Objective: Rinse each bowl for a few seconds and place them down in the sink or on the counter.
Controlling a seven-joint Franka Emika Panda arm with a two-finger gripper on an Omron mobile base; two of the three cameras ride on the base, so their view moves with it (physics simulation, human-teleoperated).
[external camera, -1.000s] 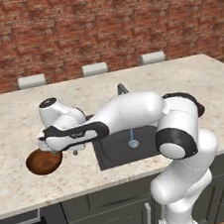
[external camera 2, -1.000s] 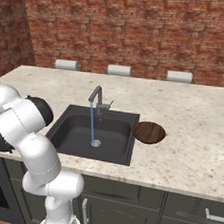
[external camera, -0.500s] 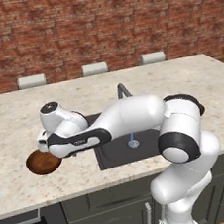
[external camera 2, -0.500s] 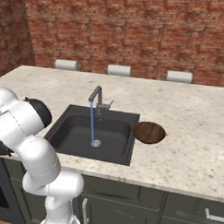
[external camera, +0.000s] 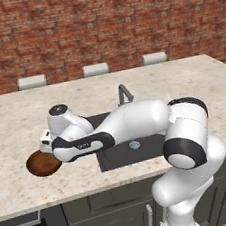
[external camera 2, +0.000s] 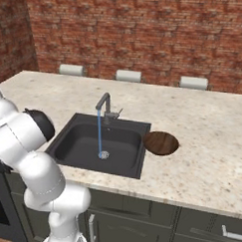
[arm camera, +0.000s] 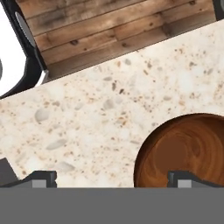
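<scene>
Arm drawn back slightly since earlier frame, forearm level across the sink [external camera: 121,151]. Gripper [arm camera: 111,179] jaws fully spread, holding nothing, over left bowl [external camera: 43,163] on counter [external camera: 15,123]. Second bowl [external camera 2: 161,142] at sink's 3 o'clock. Faucet [external camera 2: 104,105] running.

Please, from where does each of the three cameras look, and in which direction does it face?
Left base view: behind the arm on its left, facing forward and down over the counter and sink; the white arm reaches left to a bowl.
Right base view: behind on the right, facing the sink, running faucet and second bowl; the arm's elbow shows at lower left.
Hand view: on the hand, looking down at the counter and the bowl; the open tool shows its fingertips.
Both base views share the sink.
</scene>
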